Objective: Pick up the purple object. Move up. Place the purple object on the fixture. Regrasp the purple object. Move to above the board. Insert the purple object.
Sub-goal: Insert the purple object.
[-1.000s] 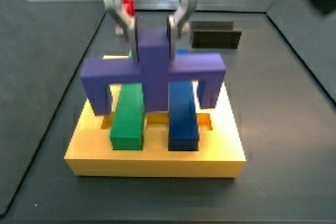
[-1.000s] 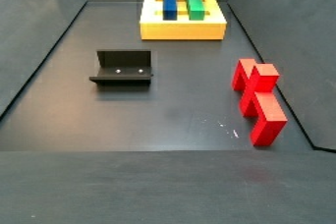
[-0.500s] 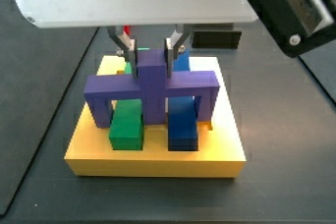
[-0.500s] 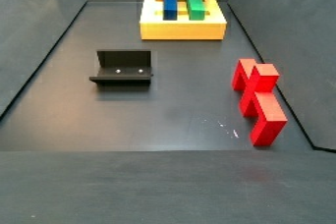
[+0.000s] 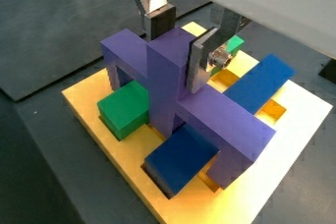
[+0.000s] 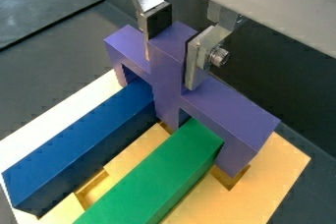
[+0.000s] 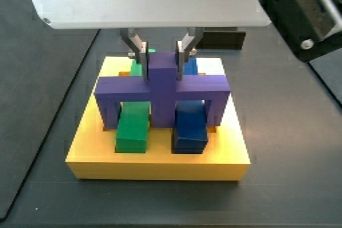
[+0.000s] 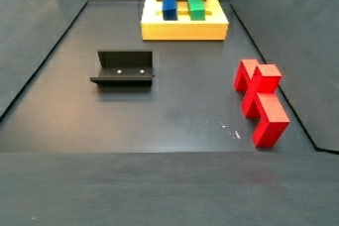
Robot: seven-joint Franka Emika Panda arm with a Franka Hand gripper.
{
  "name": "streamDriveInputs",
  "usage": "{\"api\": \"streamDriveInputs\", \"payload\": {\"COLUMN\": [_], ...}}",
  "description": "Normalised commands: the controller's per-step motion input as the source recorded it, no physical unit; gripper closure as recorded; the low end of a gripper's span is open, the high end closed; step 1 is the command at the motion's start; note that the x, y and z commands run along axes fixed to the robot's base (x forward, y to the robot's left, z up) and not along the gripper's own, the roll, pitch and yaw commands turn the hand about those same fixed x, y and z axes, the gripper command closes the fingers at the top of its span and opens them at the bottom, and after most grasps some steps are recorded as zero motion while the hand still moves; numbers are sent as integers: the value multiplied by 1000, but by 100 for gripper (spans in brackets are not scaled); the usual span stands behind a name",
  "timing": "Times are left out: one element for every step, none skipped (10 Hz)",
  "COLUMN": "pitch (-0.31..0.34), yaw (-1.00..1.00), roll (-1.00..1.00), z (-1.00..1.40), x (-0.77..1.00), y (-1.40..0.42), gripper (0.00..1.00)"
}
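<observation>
- descent is showing against half a second ago: the purple object (image 7: 163,90) is sitting lower in a side view, its legs now reaching down into the board (image 7: 160,158), where earlier it was hanging a little higher.
- the end effector (image 5: 184,39) is staying clamped on the purple object's raised middle tab, its silver fingers (image 6: 203,55) pressing on either side in both wrist views.
- the purple object is looking like a matte violet plastic bridge, straddling the green bar (image 6: 160,183) and the blue bar (image 6: 82,154), which are lying side by side.
- the board is appearing as a thick yellow square slab with rectangular slots.
- the dark fixture (image 8: 125,69) and a red piece (image 8: 261,100) are sitting well apart from it on the dark surface (image 8: 159,121).
</observation>
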Motion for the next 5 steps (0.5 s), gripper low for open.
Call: {"api": "streamDriveInputs", "payload": {"pitch": [0,0,-1,-16,-20], "yaw": [-217,-51,0,0,0], "roll": [9,3,24,34,36], "z": [-149,-160,-157,-203,-220], "x": [0,0,0,0,0], "y": [20,-57,-111,-71,-34], "gripper": [100,100,100,100,100]}}
